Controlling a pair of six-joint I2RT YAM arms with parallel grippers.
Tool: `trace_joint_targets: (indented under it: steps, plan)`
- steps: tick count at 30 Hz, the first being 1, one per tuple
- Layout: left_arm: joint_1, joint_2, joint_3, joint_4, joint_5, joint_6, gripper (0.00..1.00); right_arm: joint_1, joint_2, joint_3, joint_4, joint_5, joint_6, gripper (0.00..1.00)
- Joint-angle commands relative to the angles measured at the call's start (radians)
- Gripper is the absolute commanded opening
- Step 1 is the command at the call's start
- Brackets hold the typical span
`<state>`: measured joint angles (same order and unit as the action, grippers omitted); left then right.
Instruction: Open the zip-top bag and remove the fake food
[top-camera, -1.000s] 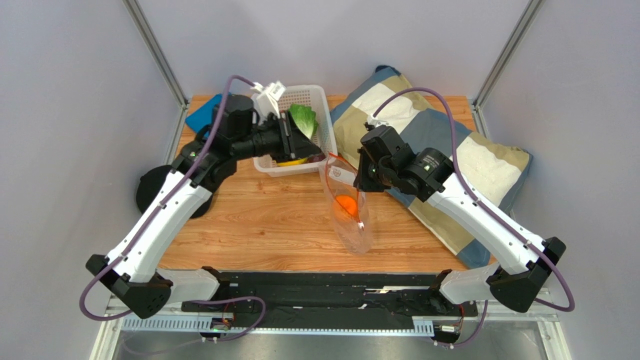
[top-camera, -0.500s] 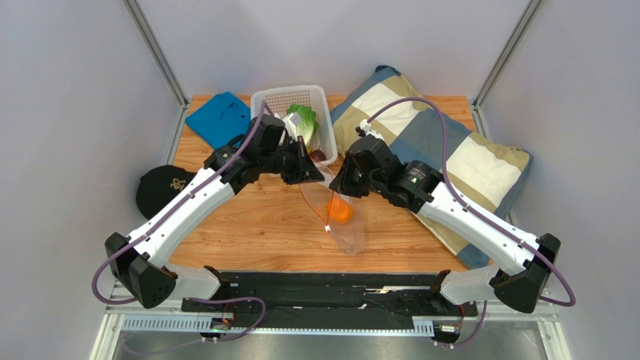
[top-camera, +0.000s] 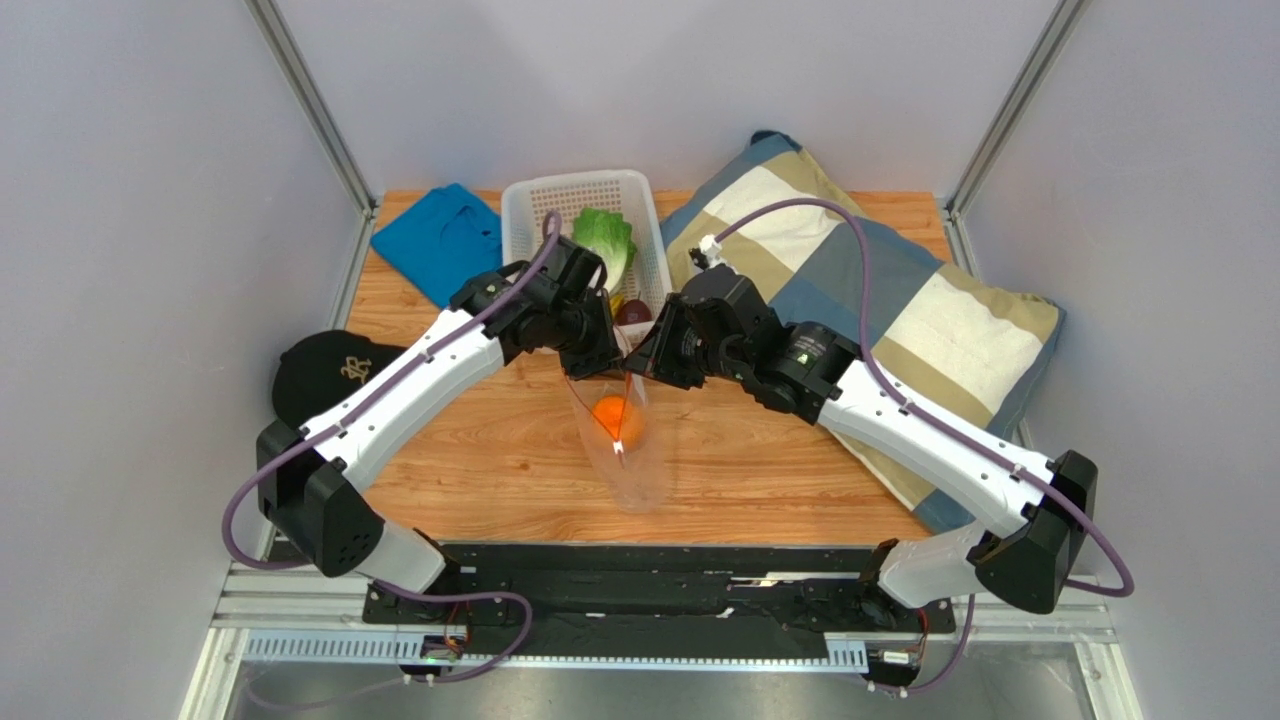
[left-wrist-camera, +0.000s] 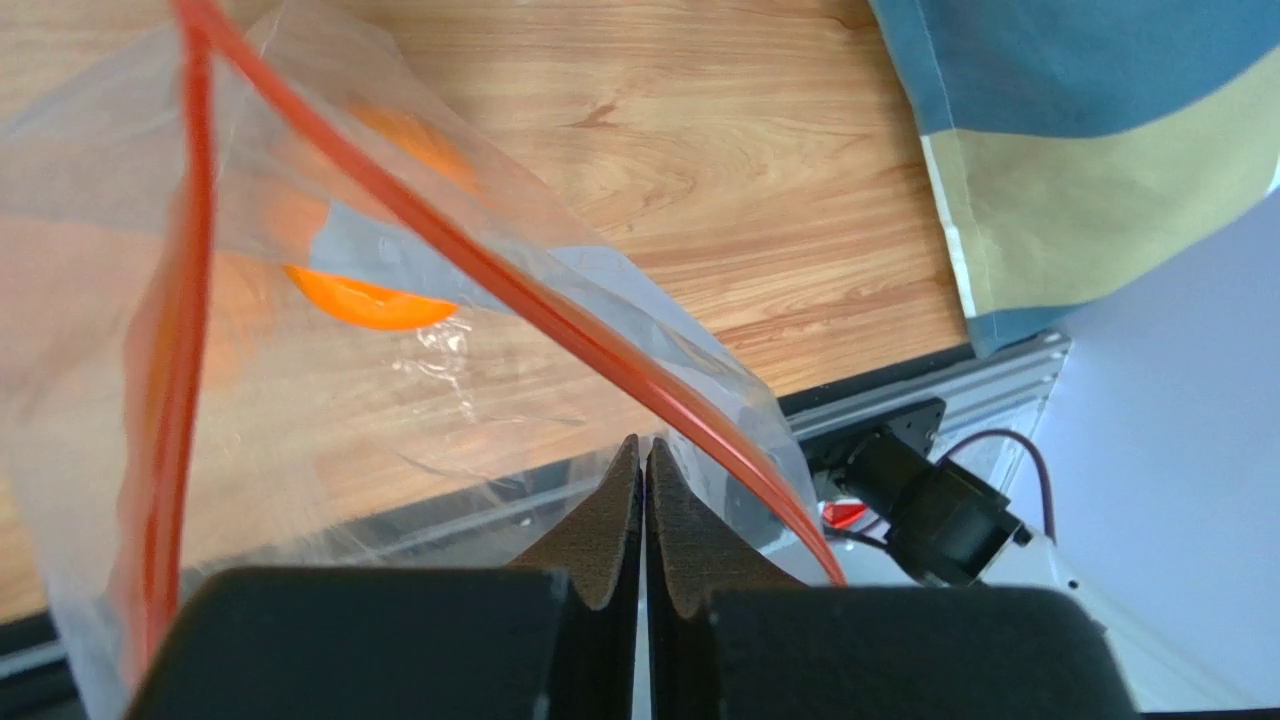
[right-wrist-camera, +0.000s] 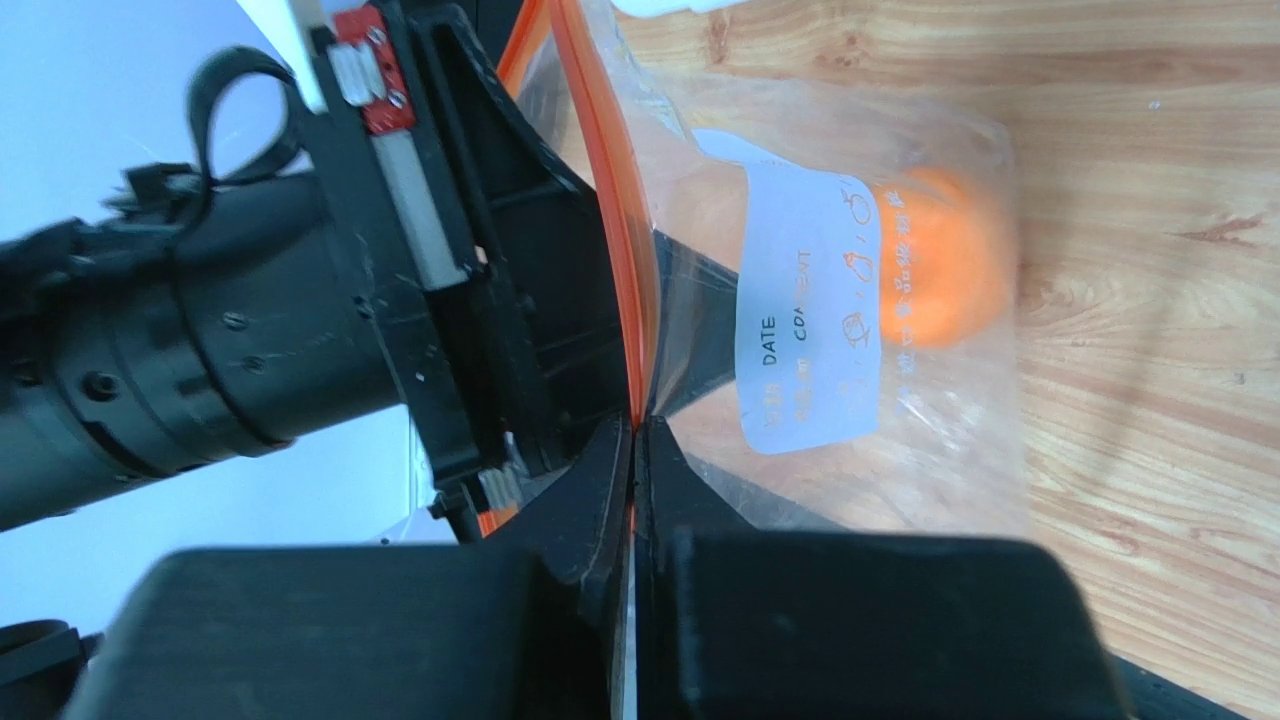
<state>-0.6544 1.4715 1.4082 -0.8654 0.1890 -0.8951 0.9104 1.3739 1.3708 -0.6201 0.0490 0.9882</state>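
The zip-top bag (top-camera: 634, 468) hangs over the table between both grippers, mouth up, with the round orange (top-camera: 613, 420) inside. My left gripper (top-camera: 597, 365) is shut inside the bag's mouth. In the left wrist view its fingers (left-wrist-camera: 645, 446) pinch nothing, between the two orange-red zip strips (left-wrist-camera: 496, 278). My right gripper (top-camera: 645, 365) is shut on the right lip; its jaws (right-wrist-camera: 634, 428) clamp the zip strip beside the white label (right-wrist-camera: 804, 315). The lettuce (top-camera: 604, 237) and the dark purple fruit (top-camera: 636, 312) lie in the basket. The banana is mostly hidden.
The white perforated basket (top-camera: 519, 195) stands at the back, just behind both grippers. A blue cloth (top-camera: 436, 237) lies at the back left, a black cap (top-camera: 323, 375) at the left edge. A striped pillow (top-camera: 917, 308) fills the right side.
My left gripper came down and shut inside the bag's mouth. My right gripper carried the bag left toward the middle.
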Motion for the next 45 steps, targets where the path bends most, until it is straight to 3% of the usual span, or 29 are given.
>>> trace_joint_targets:
  steps: [1,6,10,15,20,26,30,33,37,39,45]
  plan:
    - [-0.004,0.01,0.124,-0.179,-0.077,-0.08,0.0,0.021,0.004,-0.003,0.076,-0.024,-0.002,0.0]
    - [-0.004,0.067,0.146,-0.279,-0.135,-0.172,0.0,0.044,0.017,0.011,0.074,-0.018,-0.017,0.0]
    - [-0.007,0.066,0.062,-0.225,-0.134,-0.197,0.0,0.047,0.033,0.034,0.05,0.02,-0.025,0.0]
    - [-0.013,-0.028,-0.104,-0.112,-0.229,-0.209,0.0,0.045,0.05,0.05,0.049,0.058,-0.017,0.0]
    - [-0.028,-0.222,-0.294,0.176,-0.258,-0.104,0.0,0.045,0.065,0.056,0.051,0.072,0.003,0.0]
    - [-0.031,-0.29,-0.391,0.246,-0.266,0.025,0.01,0.045,0.082,0.039,0.132,0.022,-0.04,0.0]
    - [-0.031,-0.283,-0.442,0.341,-0.215,0.094,0.1,0.045,0.123,0.063,0.143,-0.035,-0.052,0.0]
    - [-0.033,-0.183,-0.408,0.278,-0.197,0.085,0.15,0.045,0.129,0.062,0.109,-0.063,-0.048,0.0]
    - [-0.048,-0.117,-0.42,0.267,-0.187,0.087,0.55,0.047,0.116,0.027,0.071,-0.057,-0.045,0.0]
    - [-0.047,-0.109,-0.434,0.313,-0.187,0.097,0.67,0.047,0.103,0.007,0.071,-0.057,-0.039,0.0]
    - [-0.051,-0.028,-0.413,0.373,-0.184,0.134,0.72,0.041,0.044,-0.048,0.03,-0.003,-0.04,0.0]
